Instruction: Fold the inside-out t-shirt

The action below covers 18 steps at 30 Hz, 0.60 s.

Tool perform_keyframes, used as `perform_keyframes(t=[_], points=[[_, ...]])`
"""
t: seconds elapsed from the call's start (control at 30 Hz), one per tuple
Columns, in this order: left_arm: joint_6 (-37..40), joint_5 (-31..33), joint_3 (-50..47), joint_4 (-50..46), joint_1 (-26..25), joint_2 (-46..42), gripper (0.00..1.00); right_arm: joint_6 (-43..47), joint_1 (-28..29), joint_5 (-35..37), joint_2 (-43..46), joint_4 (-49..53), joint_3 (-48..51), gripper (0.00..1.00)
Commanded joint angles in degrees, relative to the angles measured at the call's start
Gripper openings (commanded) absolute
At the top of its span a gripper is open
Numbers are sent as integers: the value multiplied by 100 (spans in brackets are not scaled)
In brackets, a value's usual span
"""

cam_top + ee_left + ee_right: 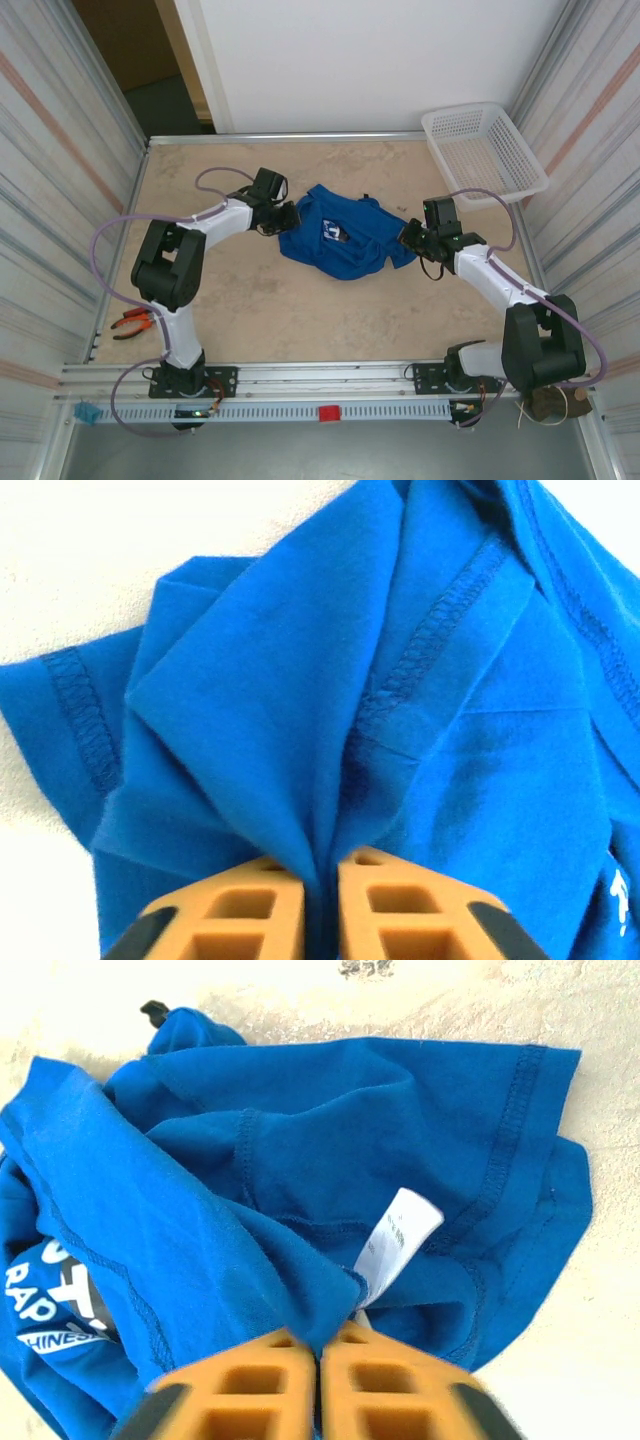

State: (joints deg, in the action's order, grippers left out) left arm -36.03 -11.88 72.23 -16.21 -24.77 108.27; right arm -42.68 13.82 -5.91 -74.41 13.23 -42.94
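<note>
both jaws are pinched tight on cloth: the left gripper [322,880] clamps a bunched fold of the shirt [345,240], and the right gripper [320,1355] clamps an edge just beside a white label [398,1243]. the shirt lies crumpled mid-table [250,290] between the two grippers, seams showing and a patch of print visible. a white basket [485,150] sits at the far right corner, well apart. orange-handled pliers [130,323] lie at the left edge.
</note>
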Motion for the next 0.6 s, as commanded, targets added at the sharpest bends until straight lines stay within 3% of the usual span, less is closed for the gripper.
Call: perform_keyframes(t=[0.0, 0.03, 0.1, 0.33, 0.57], points=[[12, 151, 109, -167, -27, -254, 3, 266, -21, 152, 4, 118, -69, 43], [54, 207, 91, -269, -27, -397, 2, 324, -20, 187, 48, 187, -97, 51], [160, 300, 90, -549, -27, -696, 2, 466, 4, 204, 169, 335, -148, 56], [588, 779, -186, -1268, -11, -1732, 0, 996, 715, 603, 419, 900, -311, 60], [661, 744, -558, -1360, 217, -2137, 0, 1334, 1454, 1111, -3, 1023, -329, 58]])
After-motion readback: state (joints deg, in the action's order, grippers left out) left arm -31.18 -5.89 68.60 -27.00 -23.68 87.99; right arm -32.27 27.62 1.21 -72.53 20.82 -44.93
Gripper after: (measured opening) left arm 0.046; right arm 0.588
